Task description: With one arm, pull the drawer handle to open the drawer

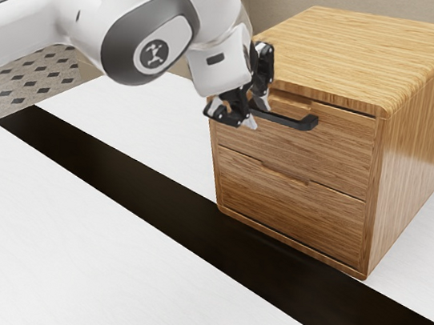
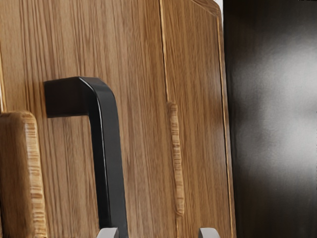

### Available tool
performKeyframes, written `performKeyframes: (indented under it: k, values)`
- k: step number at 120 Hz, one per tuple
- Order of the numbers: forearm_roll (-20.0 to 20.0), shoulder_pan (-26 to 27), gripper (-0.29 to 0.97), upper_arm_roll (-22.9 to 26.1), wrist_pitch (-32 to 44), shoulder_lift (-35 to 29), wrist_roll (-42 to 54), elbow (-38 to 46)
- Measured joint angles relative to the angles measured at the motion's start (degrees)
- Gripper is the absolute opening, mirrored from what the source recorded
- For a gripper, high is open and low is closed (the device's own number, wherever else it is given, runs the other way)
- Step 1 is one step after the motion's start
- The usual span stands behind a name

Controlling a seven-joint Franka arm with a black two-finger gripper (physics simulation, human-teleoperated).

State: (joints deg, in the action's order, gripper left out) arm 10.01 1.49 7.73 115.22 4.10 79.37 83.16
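Black and stiff, the handle (image 1: 287,121) (image 2: 106,163) is standing off the front of the top drawer (image 1: 300,146) (image 2: 138,74) as a plain bar bent back to the wood at each end. It is looking rigid and smooth, so a loose grip is likely to slide along it. The best hold is probably across the straight run near the middle, with a finger on each side, so the pull is going square and the drawer is not racking. The drawer itself is likely running on slides and needing a steady, level tug rather than force. It is sitting flush or nearly so in the wooden cabinet (image 1: 412,157); I cannot tell more closely.

The gripper (image 1: 239,111) is hanging at the bar's end, toward the exterior view's left. Its fingers are standing apart: one fingertip (image 2: 108,232) is lying right by the bar, the other well away over the wood, so nothing is clamped. The lower drawer (image 1: 284,200) is sitting shut. The cabinet is resting on a white table (image 1: 66,254) crossed by a dark stripe (image 1: 156,194).
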Motion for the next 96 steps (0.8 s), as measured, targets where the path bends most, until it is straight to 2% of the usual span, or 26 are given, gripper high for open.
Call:
performKeyframes:
  k: [19,76,96]
  values:
    - [-0.1,-1.21,0.11,-0.08,0.02,0.42,-4.01,-0.47]
    - [0.3,-0.42,0.22,0.92,1.16,3.97,-10.37,-4.19]
    - [0.35,-0.39,0.21,0.87,2.25,5.98,-11.48,-3.82]
